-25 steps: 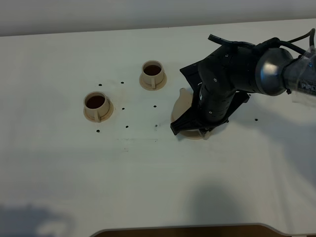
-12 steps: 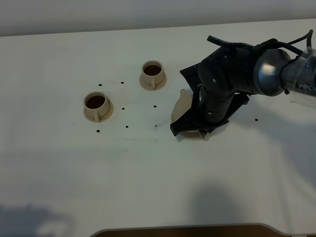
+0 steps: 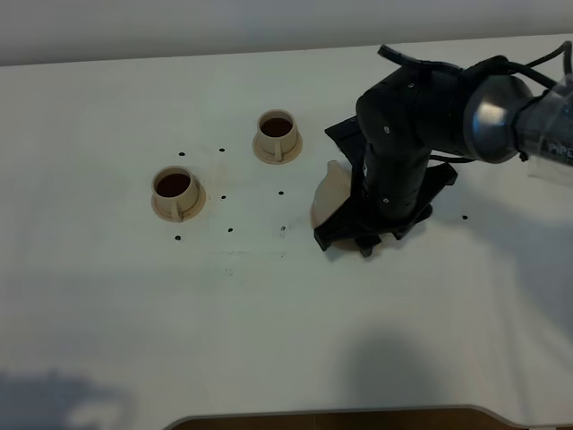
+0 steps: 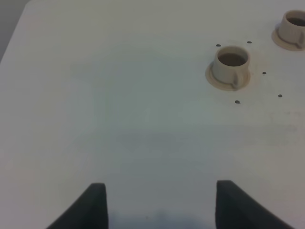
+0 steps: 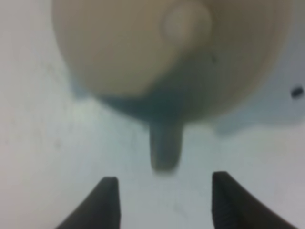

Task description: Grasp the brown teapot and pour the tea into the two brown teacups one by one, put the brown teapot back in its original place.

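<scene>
In the high view the right arm (image 3: 421, 134) covers most of the brown teapot (image 3: 329, 190); only its pale left edge shows. The right wrist view is blurred, and the frame crops the teapot. The second teacup (image 4: 291, 29) is cropped in the left wrist view.

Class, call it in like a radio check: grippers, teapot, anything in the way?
Both grippers open, empty. Brown teapot down, right gripper apart from its handle. Two brown teacups look filled. Nothing blocking.

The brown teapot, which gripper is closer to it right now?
Right. The right gripper sits open just off the brown teapot, by its handle; the left gripper is far away, left of both teacups.
</scene>
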Controlling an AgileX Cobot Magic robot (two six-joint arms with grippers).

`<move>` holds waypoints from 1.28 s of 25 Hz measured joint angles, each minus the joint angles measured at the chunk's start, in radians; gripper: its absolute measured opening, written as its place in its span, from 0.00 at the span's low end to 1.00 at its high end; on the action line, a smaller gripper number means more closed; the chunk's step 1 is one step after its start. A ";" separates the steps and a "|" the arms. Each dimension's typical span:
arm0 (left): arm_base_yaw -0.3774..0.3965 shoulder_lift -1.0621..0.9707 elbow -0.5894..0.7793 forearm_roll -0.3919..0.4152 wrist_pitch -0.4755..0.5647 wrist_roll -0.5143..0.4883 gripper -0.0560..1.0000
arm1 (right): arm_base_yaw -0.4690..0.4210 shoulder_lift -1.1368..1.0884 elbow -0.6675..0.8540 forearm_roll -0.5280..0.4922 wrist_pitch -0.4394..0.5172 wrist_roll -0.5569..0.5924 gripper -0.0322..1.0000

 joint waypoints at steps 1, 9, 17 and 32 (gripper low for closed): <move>0.000 0.000 0.000 0.000 0.000 0.000 0.56 | 0.000 -0.014 0.000 0.003 0.031 -0.014 0.48; 0.000 0.000 0.000 0.000 0.000 0.000 0.56 | 0.000 -0.282 0.111 0.063 0.223 -0.091 0.49; 0.000 0.000 0.000 0.000 0.000 0.000 0.56 | 0.000 -0.719 0.487 0.101 0.206 -0.093 0.49; 0.000 0.000 0.000 0.000 0.000 0.000 0.56 | 0.000 -1.371 0.853 0.110 0.183 -0.122 0.49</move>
